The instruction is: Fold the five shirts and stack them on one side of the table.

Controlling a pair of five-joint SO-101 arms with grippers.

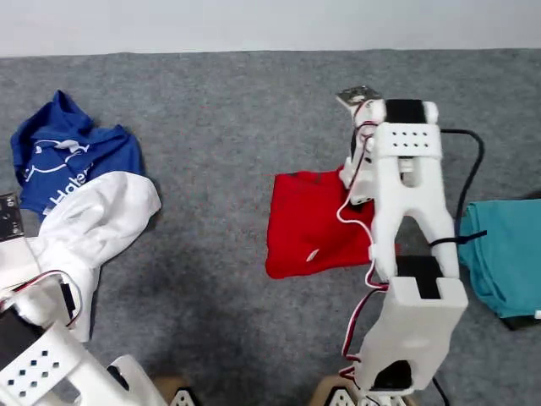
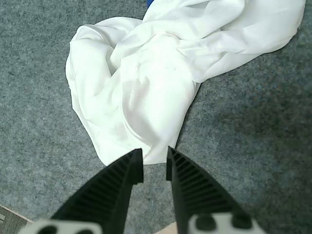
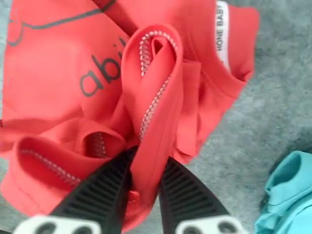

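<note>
Fabric in four colours lies on the grey table (image 1: 211, 110), whose top has a coarse, felt-like nap. Near the middle of the table sits the red jersey shirt (image 1: 308, 224), partly gathered into a rough rectangle with a soft rolled fold along its near side. Dark lettering runs across its front, and a white woven label sits inside the neck. The right gripper (image 3: 146, 158) has its black, ribbed jaws clamped on a bunched ridge of this red cloth, where a hem with pale zigzag stitching loops up above the tips. The white plastic arm carrying that gripper stretches from the near edge over the shirt's right side.

Toward the right edge lies the teal shirt (image 1: 507, 254), a flattish shape with gentle creases and a rolled edge. It is apart from the red one, with bare nap between them.

Toward the left edge, the blue shirt with white print (image 1: 72, 156) is crumpled in a heap on the far side. The thin, smooth white shirt (image 1: 101, 211) overlaps its near side and drapes in long, soft folds toward the near left corner. The left gripper (image 2: 155, 158) is at this white shirt's rounded hem. Its jaws are set narrowly apart with nothing between them, and the grey table shows through the gap. Whether the tips touch the cloth cannot be told.
</note>
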